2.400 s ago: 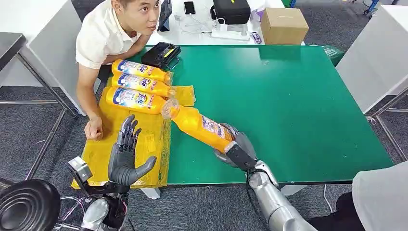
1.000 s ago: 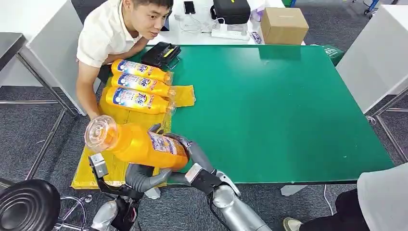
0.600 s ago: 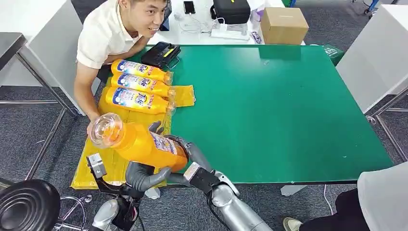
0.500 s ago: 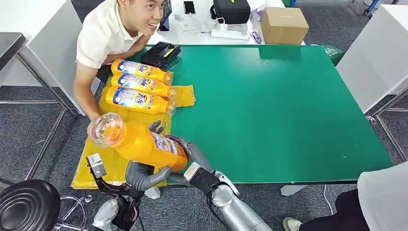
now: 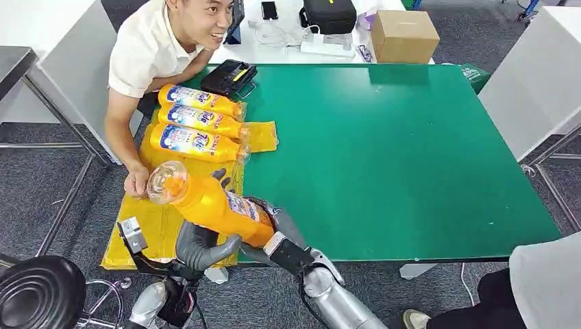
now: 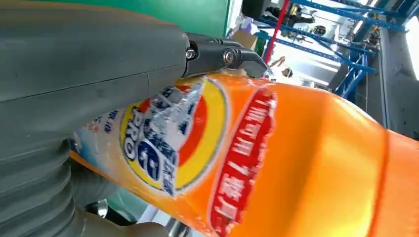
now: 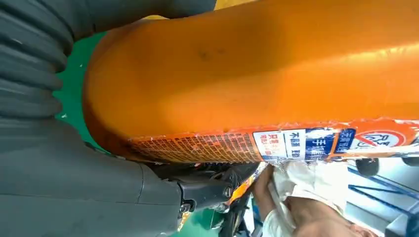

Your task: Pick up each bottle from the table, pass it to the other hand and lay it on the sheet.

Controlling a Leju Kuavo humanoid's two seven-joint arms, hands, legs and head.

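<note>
Two robot hands on one orange bottle, held above sheet near tabletop front edge: left robot hand open beneath, right robot hand clasping base. Right should release only once left grip firm. Three bottles already on sheet; person's hand close, so lower slowly.

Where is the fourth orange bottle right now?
In the head view, the orange bottle is off the table at its near left corner, gripped by the right hand, above the yellow sheet.
</note>
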